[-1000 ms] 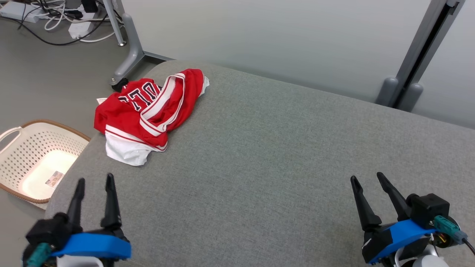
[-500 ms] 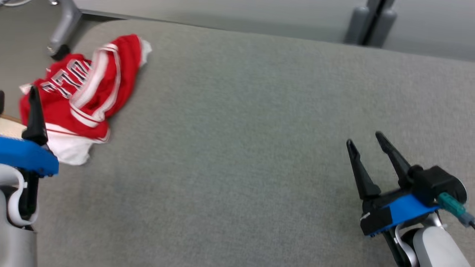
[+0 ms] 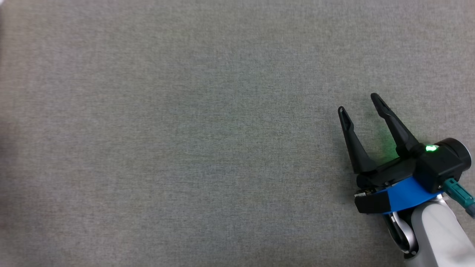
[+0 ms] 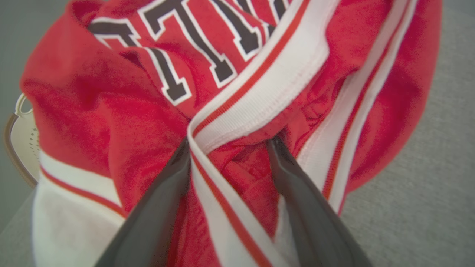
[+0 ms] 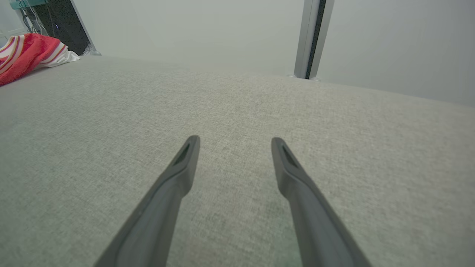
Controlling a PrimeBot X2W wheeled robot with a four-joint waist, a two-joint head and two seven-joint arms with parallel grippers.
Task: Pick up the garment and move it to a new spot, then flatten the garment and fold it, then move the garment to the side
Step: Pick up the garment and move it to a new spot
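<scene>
Head camera is pitching down and across compared with a second ago, so that is the view shifting, not the garment moving. Real change: the left hand [image 4: 230, 142] is no longer parking at the near edge. It is now sitting down in the garment [image 4: 111, 122], fingers spread apart and straddling a raised fold where the white band [image 4: 267, 92] is crossing at 12 o'clock. Nothing clamped yet. Reading this as the start of the first pick; closing is looking like the next call.

Right hand [image 3: 357, 102] is idling at 4 o'clock in the head view, fingers apart over bare tabletop [image 3: 167, 129]. It is well apart from the garment, which is lying at 10 o'clock in the right wrist view.

Materials: the garment is looking like a soft, slightly fuzzy red jersey, crumpled in a heap. It is carrying ribbed white trim with thin red stripes and black block lettering [image 4: 193, 48] outlined in white. Limp — likely sagging and unfurling once lifted. The tabletop is wearing a matte grey woven cover. A perforated cream basket [image 4: 22, 152] is peeking out at 9 o'clock.
</scene>
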